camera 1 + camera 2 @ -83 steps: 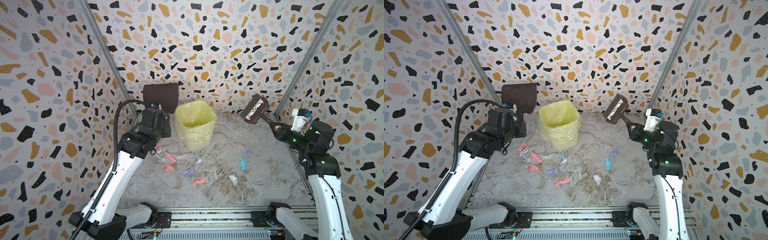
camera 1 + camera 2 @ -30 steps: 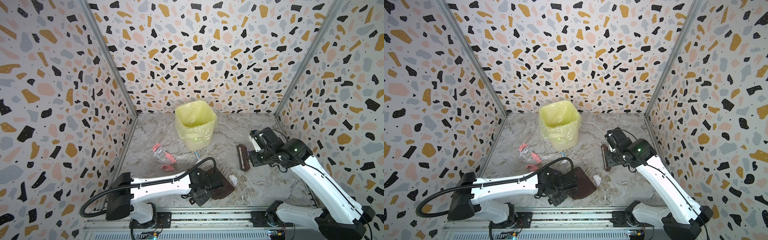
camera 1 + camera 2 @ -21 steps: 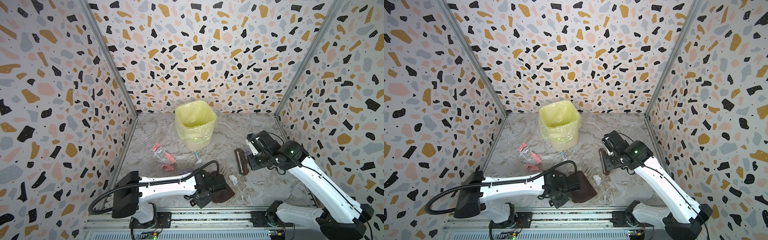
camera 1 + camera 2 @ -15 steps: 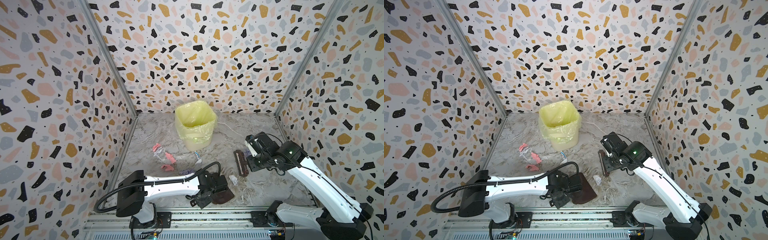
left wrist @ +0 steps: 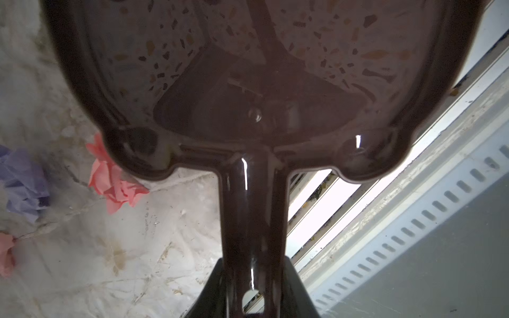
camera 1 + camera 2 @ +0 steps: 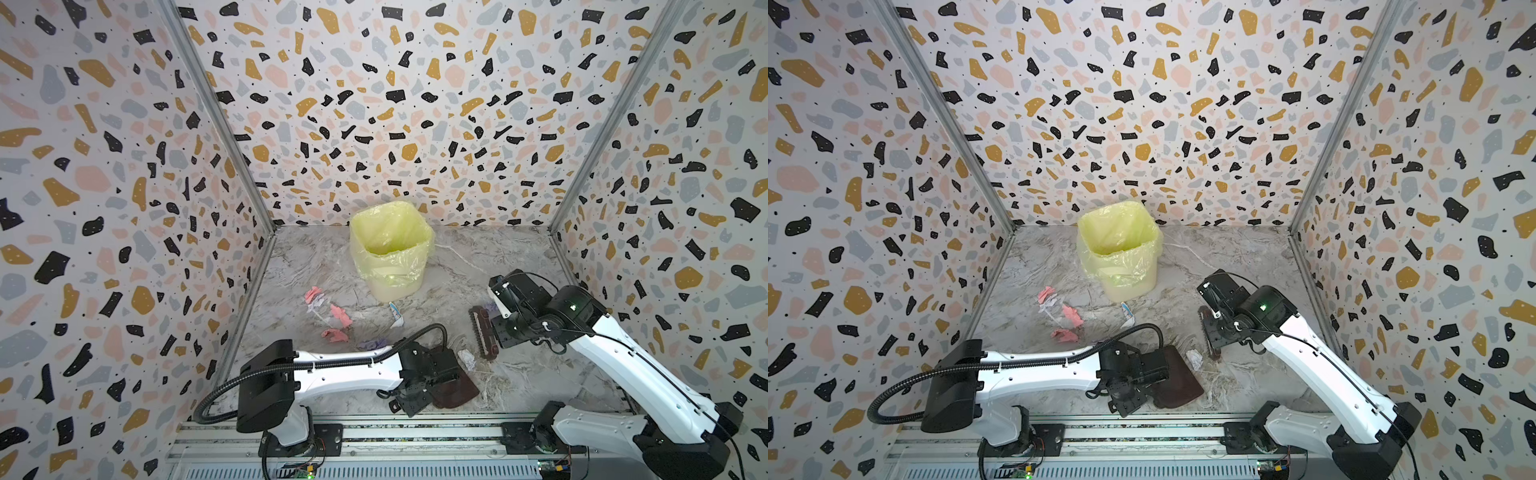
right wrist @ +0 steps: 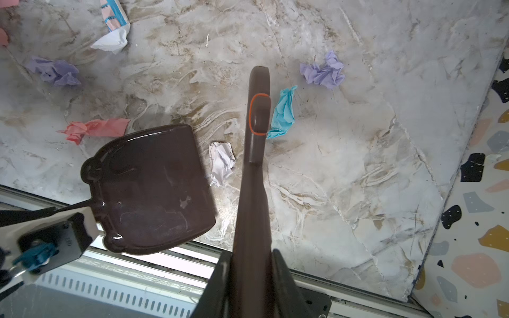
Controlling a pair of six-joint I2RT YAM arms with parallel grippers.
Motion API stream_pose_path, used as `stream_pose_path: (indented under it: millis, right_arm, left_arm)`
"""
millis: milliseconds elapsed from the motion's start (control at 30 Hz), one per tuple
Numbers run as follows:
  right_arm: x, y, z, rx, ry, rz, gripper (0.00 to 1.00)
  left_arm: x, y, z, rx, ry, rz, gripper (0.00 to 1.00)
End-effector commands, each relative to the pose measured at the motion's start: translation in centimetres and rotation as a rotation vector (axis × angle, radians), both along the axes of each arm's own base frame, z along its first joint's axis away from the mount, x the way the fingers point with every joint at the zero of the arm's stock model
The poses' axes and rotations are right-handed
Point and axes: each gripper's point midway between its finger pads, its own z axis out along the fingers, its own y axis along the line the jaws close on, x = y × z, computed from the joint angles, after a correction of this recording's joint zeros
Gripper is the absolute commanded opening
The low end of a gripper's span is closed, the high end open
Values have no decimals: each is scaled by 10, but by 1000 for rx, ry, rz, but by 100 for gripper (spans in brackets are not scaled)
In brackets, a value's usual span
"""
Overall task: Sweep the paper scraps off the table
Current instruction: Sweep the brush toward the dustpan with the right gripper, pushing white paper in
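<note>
1. At the near edge of the table (image 6: 519,257), the left gripper (image 5: 252,289) is seen clamped on the handle of a brown dustpan (image 7: 154,190). The pan lies flat and appears empty, with its open lip turned towards the brush.
2. A white scrap (image 7: 220,162) lies just beside that lip, between pan and brush.
3. The right gripper (image 7: 248,280) is shut tight on the handle of a brown brush (image 7: 256,132), whose head appears lowered to the table. A light blue scrap (image 7: 283,113) lies just beside the brush, on the side away from the pan, with a lilac scrap (image 7: 323,71) a little beyond it.
4. Farther out, other paper scraps are scattered loose: pink scraps (image 6: 334,334) and another lilac one (image 6: 372,345).
5. At the back, a bin (image 6: 395,278) lined in yellow plastic stands upright.
6. The sweeping step is judged to be barely begun. Next, the brush would probably need to be drawn towards the pan so the white scrap is pushed over the lip, while the pan is held flat against the table.
</note>
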Motion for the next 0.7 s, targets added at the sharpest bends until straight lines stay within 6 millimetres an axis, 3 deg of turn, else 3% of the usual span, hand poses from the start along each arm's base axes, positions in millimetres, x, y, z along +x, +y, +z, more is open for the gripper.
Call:
stream_pose_path:
  millis: [0,667]
  right_arm:
    - [4,-2,7,7,-51,-17,0]
    - [-1,18,-17,-5,6,60,0]
  left_arm:
    - [-4,0,-8,7,17,-11,0]
    - [-3,15,-22,48,28,9,0]
